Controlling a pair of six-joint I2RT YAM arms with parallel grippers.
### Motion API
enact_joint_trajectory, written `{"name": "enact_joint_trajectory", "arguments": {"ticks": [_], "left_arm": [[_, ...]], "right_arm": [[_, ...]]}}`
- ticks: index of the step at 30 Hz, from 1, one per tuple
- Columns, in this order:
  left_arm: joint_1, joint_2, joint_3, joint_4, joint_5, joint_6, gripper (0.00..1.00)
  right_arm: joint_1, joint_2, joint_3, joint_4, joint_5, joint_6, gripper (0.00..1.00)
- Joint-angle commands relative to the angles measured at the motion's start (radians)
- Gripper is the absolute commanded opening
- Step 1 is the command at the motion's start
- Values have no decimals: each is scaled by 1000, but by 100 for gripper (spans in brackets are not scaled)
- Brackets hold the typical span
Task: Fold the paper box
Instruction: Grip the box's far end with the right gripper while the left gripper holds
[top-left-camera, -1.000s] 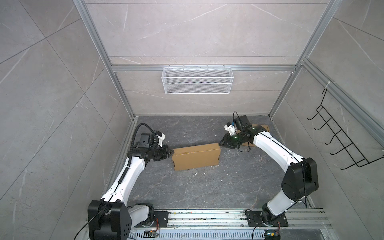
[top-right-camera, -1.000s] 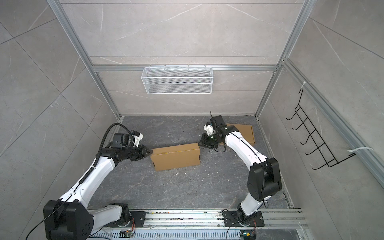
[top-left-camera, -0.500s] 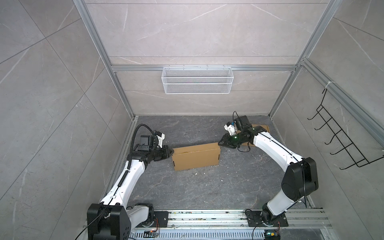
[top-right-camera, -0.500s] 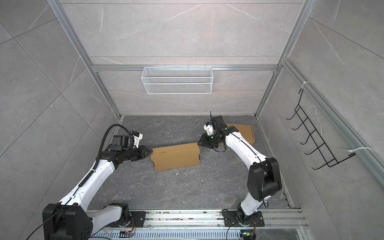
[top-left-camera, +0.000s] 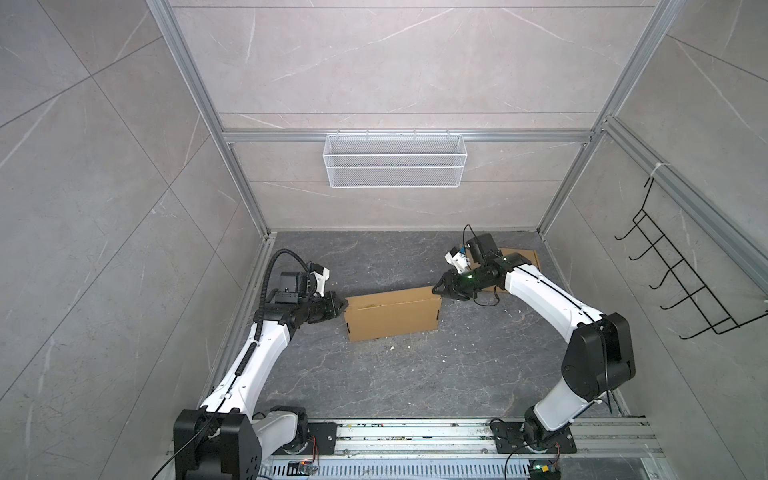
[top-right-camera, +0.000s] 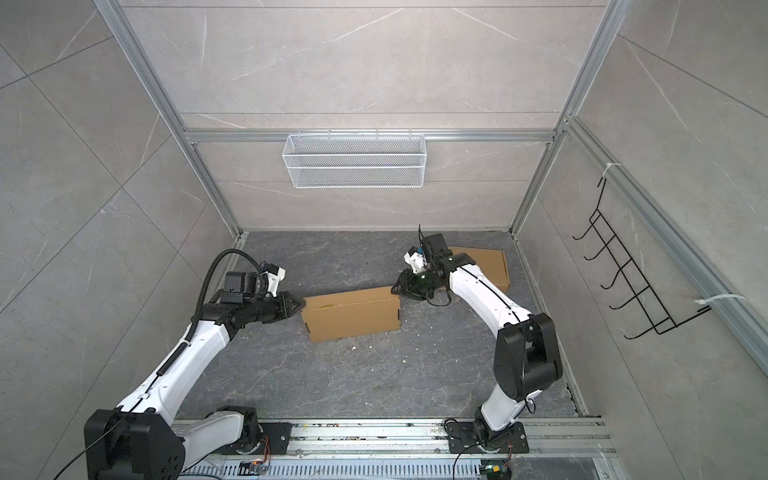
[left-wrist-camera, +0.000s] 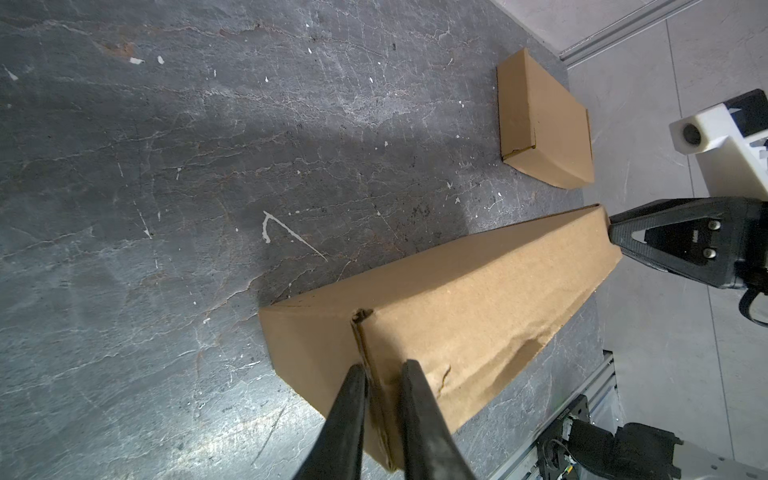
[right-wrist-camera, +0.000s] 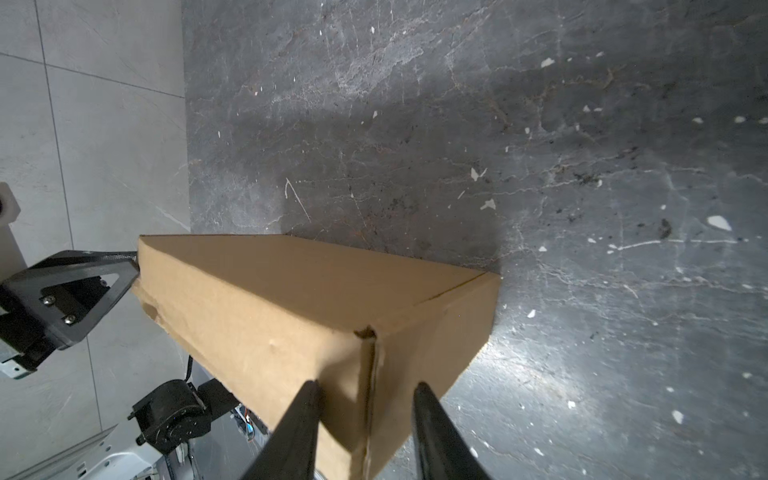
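Observation:
The brown paper box (top-left-camera: 392, 318) (top-right-camera: 351, 318) lies closed up in the middle of the dark floor, long side facing the front. My left gripper (top-left-camera: 343, 305) (top-right-camera: 300, 305) is at the box's left end. In the left wrist view its fingers (left-wrist-camera: 353, 399) pinch the end's cardboard edge (left-wrist-camera: 370, 374) in a narrow gap. My right gripper (top-left-camera: 436, 288) (top-right-camera: 395, 289) is at the right end. In the right wrist view the right gripper (right-wrist-camera: 365, 395) is open, its fingers (right-wrist-camera: 307, 399) straddling the box's (right-wrist-camera: 316, 299) end corner with a gap on each side.
A second folded brown box (top-left-camera: 519, 255) (top-right-camera: 486, 266) (left-wrist-camera: 544, 129) lies at the back right by the wall. A white wire basket (top-left-camera: 395, 166) hangs on the back wall and a black hook rack (top-left-camera: 685, 291) on the right wall. The arms' rail (top-left-camera: 415, 436) runs along the front.
The right gripper's jaws have spread apart at the box's right end. The box and the left gripper have hardly moved.

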Motion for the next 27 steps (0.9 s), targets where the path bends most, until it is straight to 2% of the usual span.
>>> {"name": "enact_joint_trajectory", "arguments": {"ticks": [1, 8, 15, 21, 27], "left_arm": [[2, 17, -40, -110, -56, 4, 20], [3, -32, 40, -128, -47, -37, 34], [3, -50, 95, -118, 5, -75, 34], [1, -91, 32, -110, 33, -94, 34], [4, -81, -22, -124, 7, -63, 28]], "right_arm": [[6, 44, -32, -39, 65, -34, 36], [6, 43, -39, -34, 75, -35, 35], [8, 46, -40, -30, 71, -30, 34], [10, 51, -26, -35, 72, -31, 34], [9, 62, -13, -41, 74, -35, 33]]}}
